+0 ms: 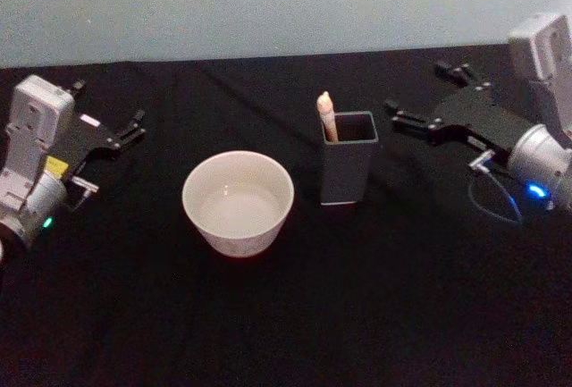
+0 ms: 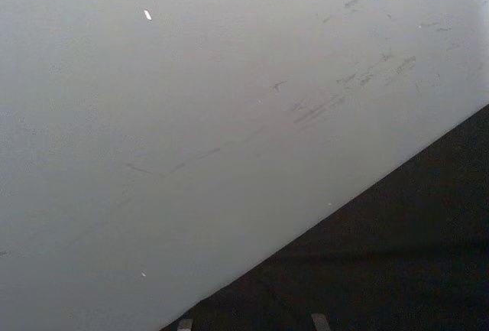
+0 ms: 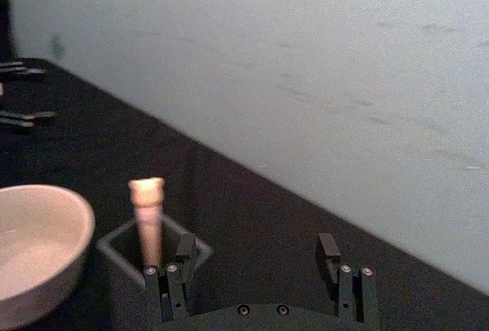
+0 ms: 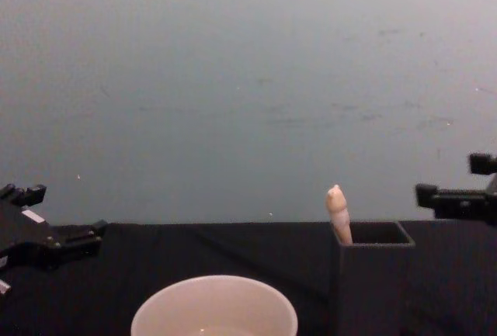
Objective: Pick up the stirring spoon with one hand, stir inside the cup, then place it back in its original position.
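Observation:
The stirring spoon (image 1: 327,116) stands in the dark grey square holder (image 1: 347,171), with only its pale beige knobby handle showing above the rim; stem and bowl are hidden inside. The cream-white cup (image 1: 238,201) sits just left of the holder. My right gripper (image 1: 427,94) hovers open to the right of the holder, a short gap away. In the right wrist view the right gripper (image 3: 256,251) points toward the spoon handle (image 3: 147,216) and holder (image 3: 114,243). My left gripper (image 1: 109,106) rests open at the far left, well away from the cup.
A black cloth (image 1: 286,315) covers the table, with a pale wall (image 4: 248,80) close behind it. In the chest view the cup (image 4: 213,309) and holder (image 4: 373,274) stand near the front, and free cloth lies around them.

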Robot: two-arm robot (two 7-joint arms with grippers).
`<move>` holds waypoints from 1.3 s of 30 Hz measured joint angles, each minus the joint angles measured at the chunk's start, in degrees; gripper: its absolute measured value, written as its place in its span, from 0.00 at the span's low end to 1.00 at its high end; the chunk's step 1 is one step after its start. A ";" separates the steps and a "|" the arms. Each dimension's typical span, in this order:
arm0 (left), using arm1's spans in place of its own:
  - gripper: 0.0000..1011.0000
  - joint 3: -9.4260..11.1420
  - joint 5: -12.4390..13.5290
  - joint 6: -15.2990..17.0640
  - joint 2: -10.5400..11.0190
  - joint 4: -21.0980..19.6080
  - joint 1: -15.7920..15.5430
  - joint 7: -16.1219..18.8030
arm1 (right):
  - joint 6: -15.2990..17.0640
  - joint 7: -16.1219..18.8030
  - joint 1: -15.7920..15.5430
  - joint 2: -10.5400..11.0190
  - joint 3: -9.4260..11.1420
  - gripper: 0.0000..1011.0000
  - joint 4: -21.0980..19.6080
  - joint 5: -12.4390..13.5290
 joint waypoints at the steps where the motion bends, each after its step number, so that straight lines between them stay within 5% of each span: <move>1: 0.99 0.00 0.00 0.00 0.00 0.00 0.00 0.00 | 0.88 0.57 0.17 0.00 -0.13 0.99 -0.35 0.27; 8: 0.99 0.00 0.00 0.00 0.00 0.00 0.00 0.00 | 8.81 5.99 2.25 -0.85 -1.75 0.99 -2.89 2.66; 18: 0.99 0.00 0.00 0.00 0.00 0.00 0.00 0.00 | 16.51 7.82 6.07 -4.64 -4.33 0.99 -0.98 2.97; 39: 0.99 0.00 0.00 0.00 0.00 0.00 0.00 0.00 | 16.63 7.36 9.81 -10.30 -6.23 0.99 4.58 -1.18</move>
